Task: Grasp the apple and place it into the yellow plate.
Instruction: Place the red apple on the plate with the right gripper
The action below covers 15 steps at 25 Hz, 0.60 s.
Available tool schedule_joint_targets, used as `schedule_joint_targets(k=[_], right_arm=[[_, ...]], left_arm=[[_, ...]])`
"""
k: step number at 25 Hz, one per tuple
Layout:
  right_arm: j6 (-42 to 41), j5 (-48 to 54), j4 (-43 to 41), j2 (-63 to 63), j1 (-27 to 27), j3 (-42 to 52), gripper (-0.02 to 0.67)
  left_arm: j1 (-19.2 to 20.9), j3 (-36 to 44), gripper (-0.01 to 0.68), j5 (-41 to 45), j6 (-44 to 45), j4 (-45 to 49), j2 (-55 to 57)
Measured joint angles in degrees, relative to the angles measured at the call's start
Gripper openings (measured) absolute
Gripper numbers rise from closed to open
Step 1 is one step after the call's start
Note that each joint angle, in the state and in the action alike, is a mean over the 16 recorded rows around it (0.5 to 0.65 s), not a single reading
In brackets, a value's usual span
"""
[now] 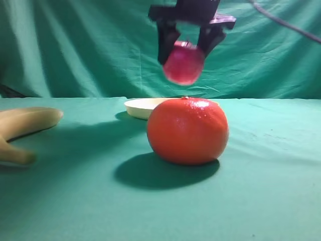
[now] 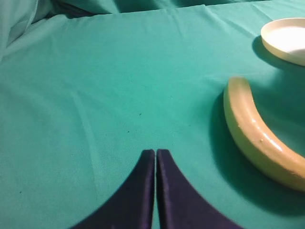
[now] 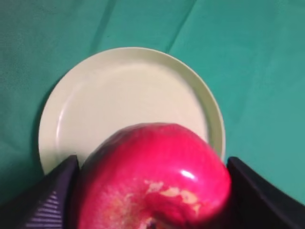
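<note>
My right gripper (image 1: pixel 185 47) hangs in the air at the top of the exterior high view, shut on the magenta-pink apple (image 1: pixel 183 64). From the right wrist view the apple (image 3: pixel 155 179) fills the lower frame between the two dark fingers (image 3: pixel 45 200), directly above the pale yellow plate (image 3: pixel 128 102). The yellow plate (image 1: pixel 143 107) lies on the green cloth behind the big orange-red fruit, partly hidden by it. My left gripper (image 2: pixel 156 155) is shut with nothing in it, low over bare cloth, left of the banana.
A large orange-red round fruit (image 1: pixel 187 130) stands in the middle foreground, in front of the plate. A pale yellow banana (image 1: pixel 22 128) lies at the left; it shows as a curve (image 2: pixel 259 136) below the plate (image 2: pixel 286 40). Green cloth covers table and backdrop.
</note>
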Motion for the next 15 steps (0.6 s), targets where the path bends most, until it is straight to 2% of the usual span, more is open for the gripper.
schedule_joint_targets(k=[8, 15], right_arm=[[-1.2, -0.9, -0.3, 10.3, 1.6, -6.8, 0.569], [-1.4, 0.1, -0.9, 11.7, 1.7, -9.1, 0.608]], left_arm=[[0.0, 0.0, 0.000, 0.0, 0.0, 0.0, 0.0], [0.0, 0.0, 0.000, 0.0, 0.0, 0.0, 0.0]])
